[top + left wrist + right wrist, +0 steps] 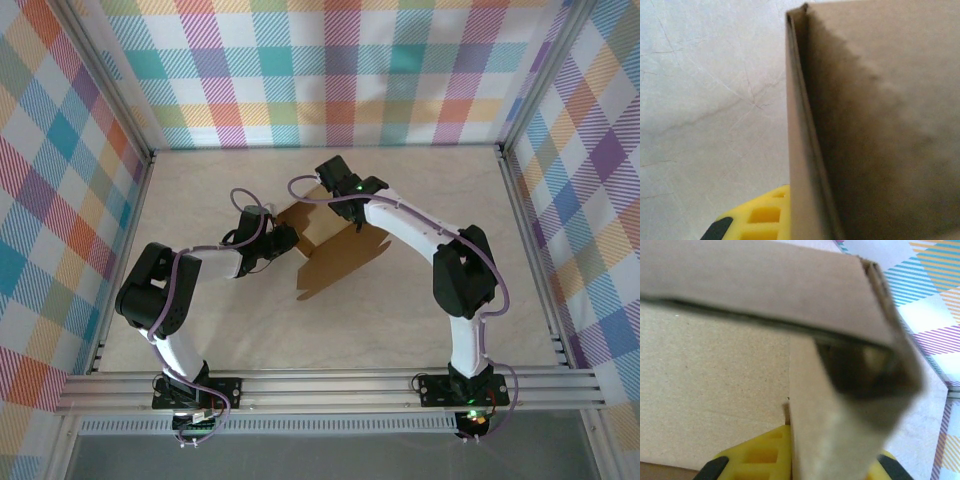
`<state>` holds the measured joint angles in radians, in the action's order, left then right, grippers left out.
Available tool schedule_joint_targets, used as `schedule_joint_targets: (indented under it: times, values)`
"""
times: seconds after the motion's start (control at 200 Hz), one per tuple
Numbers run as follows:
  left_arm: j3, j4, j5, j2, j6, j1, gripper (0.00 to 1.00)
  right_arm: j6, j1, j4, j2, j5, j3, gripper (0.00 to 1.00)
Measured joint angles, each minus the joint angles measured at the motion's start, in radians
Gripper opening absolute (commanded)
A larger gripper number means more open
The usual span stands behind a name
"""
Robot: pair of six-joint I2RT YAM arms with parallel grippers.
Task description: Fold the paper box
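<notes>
Paper box (335, 255) sits partly folded at the centre of the top external frame, on the pale table (220, 330). Right gripper (343, 188) meets its upper edge. In the right wrist view its yellow fingers (752, 457) flank an upright cardboard wall, pinching it. Left gripper (284, 240) is at the box's left side. The left wrist view shows one yellow finger (757, 220) beside a wall, so its closure cannot be told.

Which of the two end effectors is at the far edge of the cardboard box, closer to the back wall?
The right end effector, at the far edge of the paper box. The left end effector is at its left side, nearer the arm bases.
</notes>
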<state>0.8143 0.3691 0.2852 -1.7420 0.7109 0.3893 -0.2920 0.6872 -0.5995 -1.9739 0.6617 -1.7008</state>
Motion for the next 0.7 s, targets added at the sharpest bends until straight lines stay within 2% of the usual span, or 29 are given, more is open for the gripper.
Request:
schedule_joint_targets:
  times: [0.165, 0.485, 0.525, 0.565, 0.7]
  values:
    - [0.0, 0.002, 0.006, 0.0, 0.007, 0.0, 0.0, 0.001, 0.01, 0.006, -0.002, 0.038, 0.0, 0.0]
    - [0.0, -0.005, 0.01, 0.0, 0.008, 0.0, 0.0, 0.015, 0.014, 0.031, -0.042, 0.111, -0.007, 0.0]
    - [0.0, -0.005, 0.01, 0.0, 0.008, 0.0, 0.0, 0.021, 0.014, 0.03, -0.043, 0.112, -0.01, 0.14]
    - [0.0, -0.004, 0.01, 0.0, 0.008, 0.0, 0.0, 0.024, 0.014, 0.028, -0.043, 0.112, -0.011, 0.24]
    - [0.0, -0.003, 0.01, 0.0, 0.007, 0.0, 0.0, 0.031, 0.014, -0.009, -0.043, 0.101, -0.013, 0.28]
